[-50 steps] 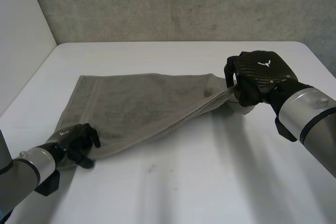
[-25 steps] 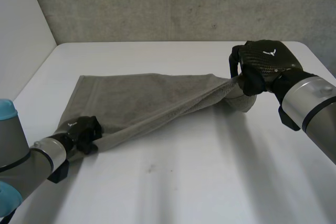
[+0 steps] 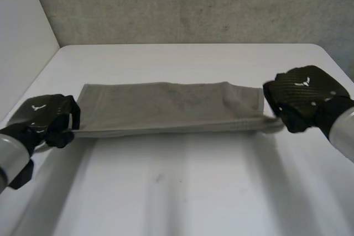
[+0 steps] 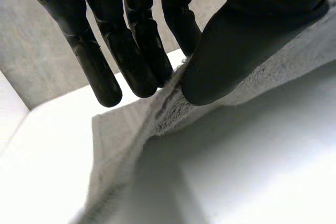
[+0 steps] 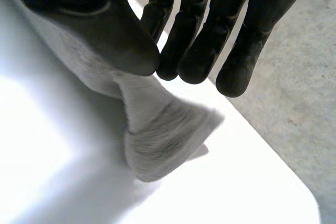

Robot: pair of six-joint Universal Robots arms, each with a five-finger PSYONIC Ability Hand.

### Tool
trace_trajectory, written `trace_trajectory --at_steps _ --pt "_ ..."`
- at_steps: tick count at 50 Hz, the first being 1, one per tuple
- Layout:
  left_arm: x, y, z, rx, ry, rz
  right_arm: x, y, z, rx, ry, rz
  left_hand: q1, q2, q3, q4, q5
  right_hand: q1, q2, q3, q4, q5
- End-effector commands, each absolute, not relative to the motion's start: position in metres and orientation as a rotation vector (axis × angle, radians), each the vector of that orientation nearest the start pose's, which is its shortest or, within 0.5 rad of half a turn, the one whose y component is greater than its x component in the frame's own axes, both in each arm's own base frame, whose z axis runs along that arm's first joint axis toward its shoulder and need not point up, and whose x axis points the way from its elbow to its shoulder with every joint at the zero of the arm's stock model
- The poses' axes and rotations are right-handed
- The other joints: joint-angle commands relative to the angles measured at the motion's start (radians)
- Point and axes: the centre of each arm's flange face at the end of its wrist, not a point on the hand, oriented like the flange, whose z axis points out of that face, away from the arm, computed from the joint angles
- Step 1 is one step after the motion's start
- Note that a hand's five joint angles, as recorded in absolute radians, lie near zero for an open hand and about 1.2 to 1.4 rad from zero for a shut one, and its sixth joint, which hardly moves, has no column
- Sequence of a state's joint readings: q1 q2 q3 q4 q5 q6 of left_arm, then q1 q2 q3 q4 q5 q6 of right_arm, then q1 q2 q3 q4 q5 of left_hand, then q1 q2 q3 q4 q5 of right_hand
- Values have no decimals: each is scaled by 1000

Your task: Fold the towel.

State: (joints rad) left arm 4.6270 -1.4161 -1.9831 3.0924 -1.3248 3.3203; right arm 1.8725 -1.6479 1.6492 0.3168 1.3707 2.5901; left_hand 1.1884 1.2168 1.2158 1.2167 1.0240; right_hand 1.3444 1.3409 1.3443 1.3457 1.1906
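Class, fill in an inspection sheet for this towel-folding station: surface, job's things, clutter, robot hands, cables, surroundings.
Surface: white table, bare in front of the towel.
Job's things: grey towel, a long band across the table, its near edge pulled taut between both hands.
Clutter: nothing seen.
Robot hands: left robot hand pinches the towel's left end between thumb and fingers; right robot hand pinches the right end likewise.
Cables: nothing seen.
Surroundings: grey concrete wall behind the table; white panel at its left.
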Motion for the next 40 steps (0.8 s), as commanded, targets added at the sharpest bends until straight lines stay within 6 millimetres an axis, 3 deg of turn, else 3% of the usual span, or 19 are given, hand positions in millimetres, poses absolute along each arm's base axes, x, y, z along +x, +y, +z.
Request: trace_trajectory --at_steps 1,7,9,12,13,14,15,17,18,19,21,23,29,31,34,40 --pt "-170 -182 262 712 2481 -2005 204 -174 316 -1273 2199 -1907 208 180 180 180 198 52 55 52 51 31" --pt "-167 -183 271 703 2422 -2057 193 -187 331 -1253 2182 -1974 208 180 180 180 198 52 55 52 51 31" --pt "-163 -197 268 679 2391 -2069 190 -193 330 -1262 2198 -1969 208 180 180 180 198 52 55 52 51 31" --pt "-163 -214 254 673 2405 -2055 178 -219 305 -1324 2326 -1858 208 180 180 180 198 52 55 52 51 31" --pt "-163 -221 245 674 2430 -2032 178 -219 304 -1324 2327 -1857 208 180 180 180 198 52 55 52 51 31" --pt "-164 -227 235 682 2460 -2005 179 -224 291 -1352 2359 -1784 208 180 180 180 198 52 55 52 51 31" --pt "-164 -227 234 682 2461 -2005 179 -224 291 -1352 2359 -1783 208 180 180 180 198 52 55 52 51 31" --pt "-167 -240 210 694 2564 -1908 182 -225 266 -1311 2388 -1665 208 180 180 180 198 -692 -689 -692 -693 -713" --pt "-167 -241 209 694 2564 -1907 182 -225 266 -1311 2388 -1664 208 180 180 180 198 -696 -692 -696 -697 -716" --pt "-169 -245 205 705 2584 -1889 186 -224 256 -1258 2381 -1633 208 180 180 180 198 -832 -829 -832 -834 -853" --pt "-172 -251 203 710 2597 -1881 193 -221 247 -1181 2355 -1624 208 180 180 180 198 -878 -874 -878 -879 -899" --pt "-173 -256 204 706 2598 -1889 203 -217 233 -996 2307 -1621 208 180 180 180 198 -971 -968 -971 -973 -992" --pt "-182 -276 235 706 2510 -2028 217 -199 207 -788 2218 -1540 208 180 180 180 198 -1001 -998 -1001 -1002 -1022" --pt "-189 -282 256 679 2482 -2126 222 -190 201 -794 2186 -1501 208 180 180 180 198 -998 -995 -998 -999 -1019" --pt "-192 -288 269 633 2482 -2191 232 -170 190 -851 2147 -1431 208 180 180 180 198 -987 -983 -986 -988 -1007" --pt "-201 -296 260 633 2544 -2177 237 -155 166 -922 2148 -1374 208 180 180 180 198 -963 -960 -963 -964 -984"
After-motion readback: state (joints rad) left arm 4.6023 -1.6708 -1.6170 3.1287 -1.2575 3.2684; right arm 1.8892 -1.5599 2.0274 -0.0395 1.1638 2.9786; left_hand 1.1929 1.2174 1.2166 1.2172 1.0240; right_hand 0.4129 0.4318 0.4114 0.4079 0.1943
